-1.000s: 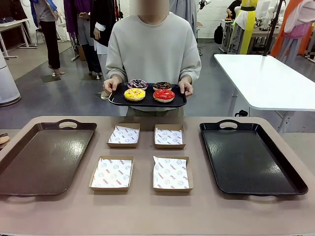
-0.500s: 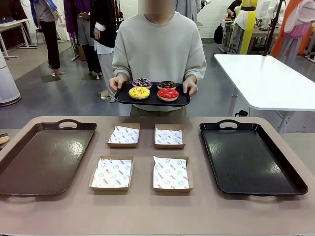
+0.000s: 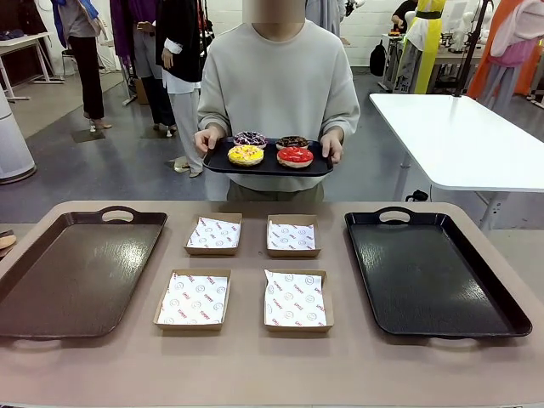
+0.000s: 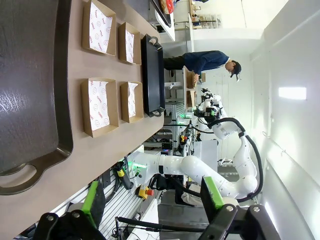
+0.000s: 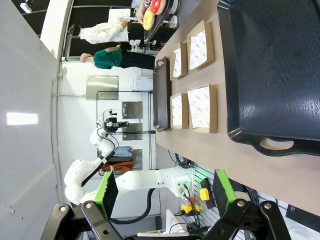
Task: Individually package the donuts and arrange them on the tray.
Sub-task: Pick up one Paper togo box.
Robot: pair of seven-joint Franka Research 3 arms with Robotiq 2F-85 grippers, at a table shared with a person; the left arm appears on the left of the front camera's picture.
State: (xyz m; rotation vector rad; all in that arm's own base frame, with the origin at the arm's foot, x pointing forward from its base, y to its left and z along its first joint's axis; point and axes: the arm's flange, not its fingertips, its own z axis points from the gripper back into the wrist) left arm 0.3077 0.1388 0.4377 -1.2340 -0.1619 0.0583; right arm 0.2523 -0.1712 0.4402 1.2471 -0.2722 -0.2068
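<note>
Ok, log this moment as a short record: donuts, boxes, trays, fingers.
donuts: yellow-iced donut and red-iced donut in front, sprinkled donut and chocolate donut behind
carrier: small black tray, held in the person's hands beyond the table
boxes: four paper-lined cardboard boxes, two by two, no donut inside
big trays: brown tray left, black tray right
left fingers: open
right fingers: open
packaging: not yet begun
</note>
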